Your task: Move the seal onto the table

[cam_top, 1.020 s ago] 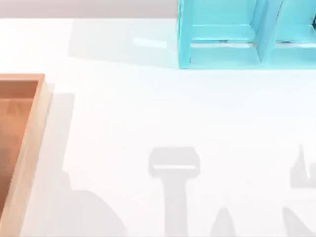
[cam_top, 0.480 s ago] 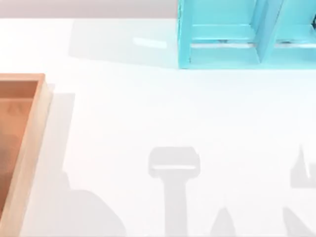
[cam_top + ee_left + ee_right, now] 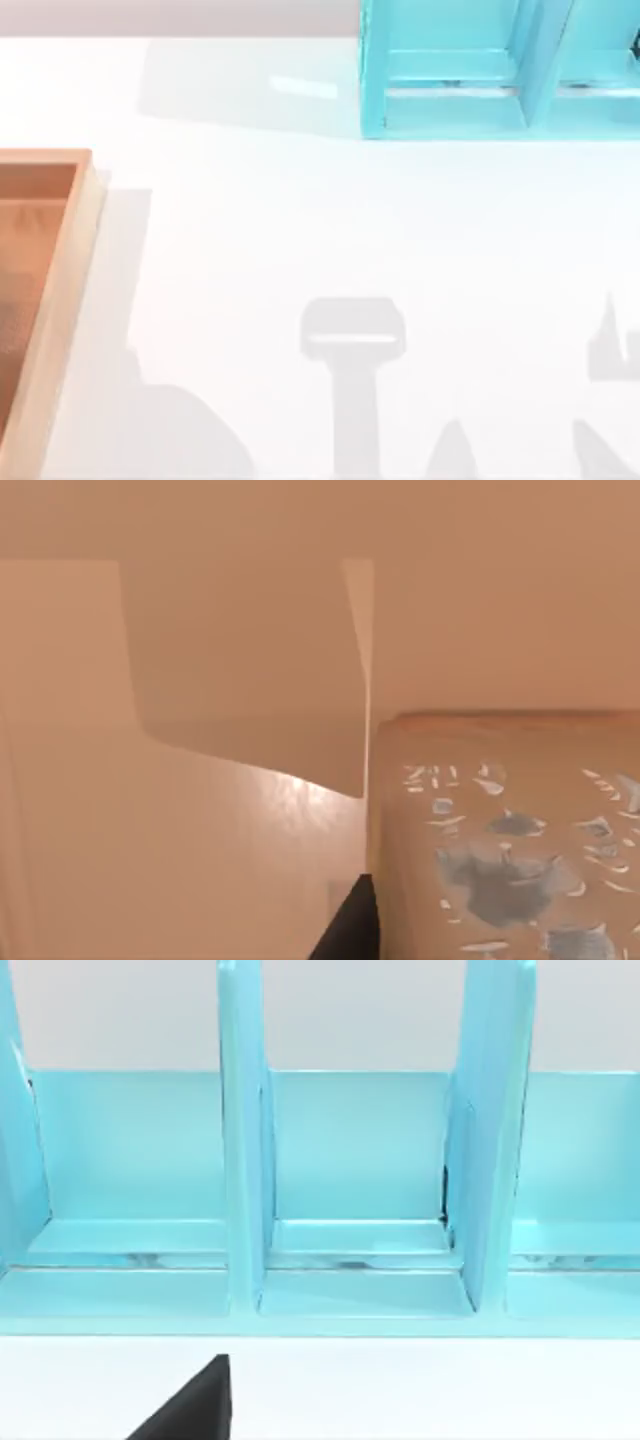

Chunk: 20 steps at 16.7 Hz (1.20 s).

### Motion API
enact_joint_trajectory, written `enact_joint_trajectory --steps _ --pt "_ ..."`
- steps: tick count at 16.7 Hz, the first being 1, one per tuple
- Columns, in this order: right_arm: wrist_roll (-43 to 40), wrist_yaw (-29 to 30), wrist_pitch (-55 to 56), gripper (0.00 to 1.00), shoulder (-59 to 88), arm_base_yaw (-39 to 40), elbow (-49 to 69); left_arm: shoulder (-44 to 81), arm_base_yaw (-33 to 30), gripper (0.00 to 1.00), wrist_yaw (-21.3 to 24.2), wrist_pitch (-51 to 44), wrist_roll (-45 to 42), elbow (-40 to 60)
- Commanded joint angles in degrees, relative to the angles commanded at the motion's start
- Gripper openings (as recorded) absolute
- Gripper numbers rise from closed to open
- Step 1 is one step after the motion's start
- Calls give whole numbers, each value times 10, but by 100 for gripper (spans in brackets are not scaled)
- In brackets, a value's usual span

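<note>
The left gripper [image 3: 345, 930] is met first, as a dark tip at the edge of the left wrist view. Whether it is released or clenched cannot be told. Just beside that tip, touching it or very nearly so, lies the seal [image 3: 500, 840], a tan-brown block whose near face carries pale grey-blue flecks. Smooth orange-brown wood surrounds it, so the seal is judged to be lying inside the wooden tray [image 3: 62, 300], which is seen at the left edge of the top view.

Beyond the tray, the white table [image 3: 300, 220] is crossed by grey arm shadows [image 3: 353, 335]. A turquoise shelf unit [image 3: 450, 100] stands at the far side.

Against the pictures from a second and half a second ago, very little is altered. The shadows have not shifted, and only the shading inside the tray has darkened slightly. This is taken to mean that the left arm has moved only slightly, close over the seal, and that the lift has not begun. The seal is not yet on the table.

The right gripper [image 3: 190, 1405] is parked facing the shelf unit [image 3: 350, 1160]; its state cannot be told either.
</note>
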State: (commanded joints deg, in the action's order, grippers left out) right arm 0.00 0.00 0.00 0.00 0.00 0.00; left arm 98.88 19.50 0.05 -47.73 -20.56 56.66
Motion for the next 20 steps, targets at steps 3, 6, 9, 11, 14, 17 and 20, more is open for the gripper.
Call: enact_joint_trajectory --steps 3,6,9,11,14,17,20 --pt "0 0 0 100 0 0 0 -1 -1 0 0 0 0 0" --pt "0 0 0 100 0 0 0 -2 1 0 1 -18 7 18" --pt "0 0 0 100 0 0 0 -9 4 0 3 -69 32 67" --pt "0 0 0 100 0 0 0 -20 -7 0 5 -111 50 102" --pt "0 0 0 100 0 0 0 -41 -65 0 10 -174 94 138" --pt "0 0 0 100 0 0 0 -60 -173 0 14 -241 184 172" --pt "0 0 0 100 0 0 0 -80 -269 0 9 -306 271 216"
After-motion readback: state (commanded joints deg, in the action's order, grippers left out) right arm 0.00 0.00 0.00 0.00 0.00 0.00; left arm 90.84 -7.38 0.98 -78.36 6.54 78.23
